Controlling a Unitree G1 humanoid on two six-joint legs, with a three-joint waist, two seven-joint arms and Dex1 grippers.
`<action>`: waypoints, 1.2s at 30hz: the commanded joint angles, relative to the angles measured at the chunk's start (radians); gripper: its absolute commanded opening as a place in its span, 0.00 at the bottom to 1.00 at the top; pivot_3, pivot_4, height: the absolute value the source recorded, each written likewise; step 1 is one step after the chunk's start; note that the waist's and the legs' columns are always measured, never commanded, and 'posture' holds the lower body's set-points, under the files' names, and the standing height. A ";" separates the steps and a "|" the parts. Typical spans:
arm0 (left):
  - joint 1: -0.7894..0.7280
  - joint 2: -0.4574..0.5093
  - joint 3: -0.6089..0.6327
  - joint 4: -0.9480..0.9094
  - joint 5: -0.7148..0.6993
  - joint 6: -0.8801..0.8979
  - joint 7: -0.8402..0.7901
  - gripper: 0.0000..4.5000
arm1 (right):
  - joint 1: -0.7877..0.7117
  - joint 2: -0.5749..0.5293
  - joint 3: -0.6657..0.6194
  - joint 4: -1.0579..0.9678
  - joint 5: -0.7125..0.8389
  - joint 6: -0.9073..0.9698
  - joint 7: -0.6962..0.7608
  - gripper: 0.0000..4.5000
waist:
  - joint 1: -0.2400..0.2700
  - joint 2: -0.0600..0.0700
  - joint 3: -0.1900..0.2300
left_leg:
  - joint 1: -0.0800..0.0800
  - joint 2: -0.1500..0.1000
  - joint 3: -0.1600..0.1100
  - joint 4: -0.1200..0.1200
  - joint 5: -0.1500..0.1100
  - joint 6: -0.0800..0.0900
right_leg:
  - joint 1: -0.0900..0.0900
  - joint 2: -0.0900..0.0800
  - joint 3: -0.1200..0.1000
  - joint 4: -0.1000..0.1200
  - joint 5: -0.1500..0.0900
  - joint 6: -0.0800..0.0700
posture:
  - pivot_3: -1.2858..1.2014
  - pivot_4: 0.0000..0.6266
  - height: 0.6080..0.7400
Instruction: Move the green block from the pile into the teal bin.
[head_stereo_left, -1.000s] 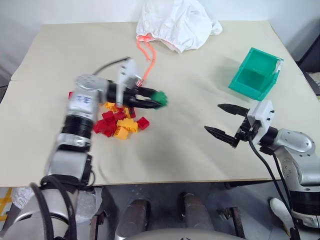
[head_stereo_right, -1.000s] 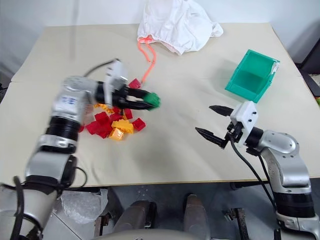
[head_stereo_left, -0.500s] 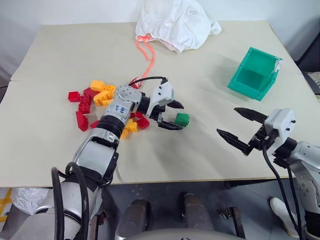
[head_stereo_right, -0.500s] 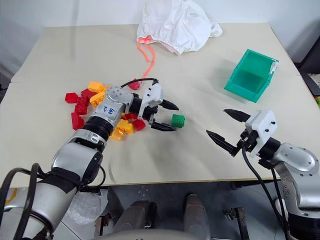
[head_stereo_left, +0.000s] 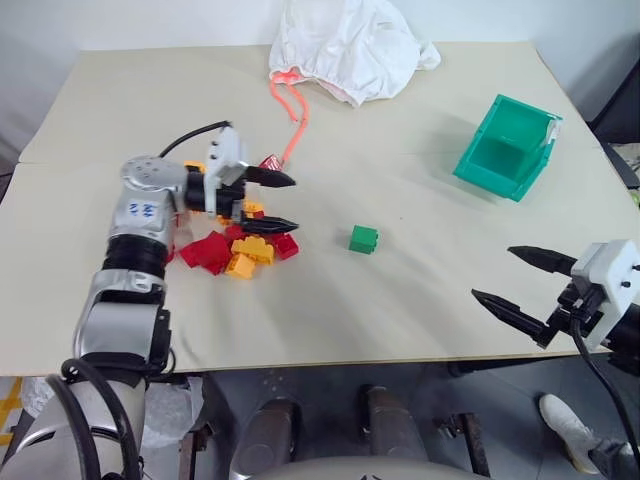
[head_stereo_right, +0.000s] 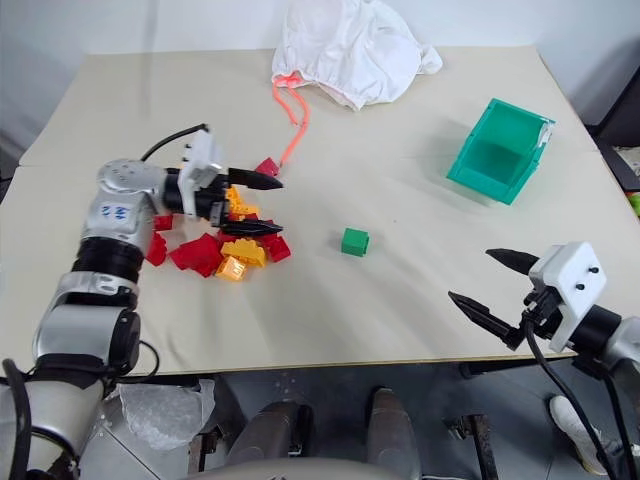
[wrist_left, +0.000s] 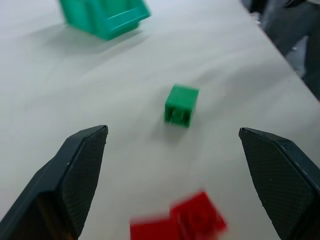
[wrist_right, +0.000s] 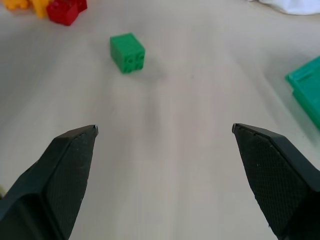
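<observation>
The green block (head_stereo_left: 363, 238) lies alone on the bare table, right of the pile (head_stereo_left: 232, 247) of red and yellow-orange bricks. It also shows in the wrist views as the green block (wrist_left: 181, 105) and the green block (wrist_right: 128, 52). My left gripper (head_stereo_left: 282, 203) hovers open over the pile's right side, pointing toward the block, with nothing between its fingers. Near the table's front right edge my right gripper (head_stereo_left: 525, 281) stands open and empty. At the back right sits the teal bin (head_stereo_left: 507, 147), tilted.
A white cloth bag (head_stereo_left: 346, 47) with an orange drawstring (head_stereo_left: 290, 110) lies at the table's back middle. Bare table stretches between the green block and the teal bin. The table's front edge runs close under my right gripper.
My left gripper opened and let go of the green block, which now rests on the table, then drew back left over the pile. My right gripper pulled back toward the front right edge.
</observation>
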 joint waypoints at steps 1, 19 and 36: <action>0.094 0.067 0.074 -0.107 -0.059 -0.003 0.013 0.99 | -0.216 -0.028 0.163 -0.003 0.021 0.103 -0.084 1.00 | -0.019 0.000 0.000 | 0.002 0.001 0.000 0.000 0.000 0.000 | 0.001 0.000 0.001 0.000 0.001 0.000 | 0.52 0.24 1.00; 0.415 0.113 0.134 -0.386 -0.230 0.096 -0.013 0.99 | -0.905 0.277 0.805 0.749 -0.315 -0.036 0.058 1.00 | -0.029 0.000 0.001 | -0.003 0.002 -0.002 0.001 0.000 -0.001 | -0.003 -0.001 -0.002 -0.002 0.002 -0.002 | 0.52 0.24 1.00; 0.344 0.028 0.049 -0.376 -0.205 0.043 0.066 1.00 | -0.787 0.362 0.678 0.497 -0.350 0.024 -0.152 0.33 | -0.028 0.000 0.001 | -0.003 0.001 -0.002 0.001 0.000 -0.001 | -0.004 -0.001 -0.003 0.000 0.002 -0.002 | 0.52 0.24 1.00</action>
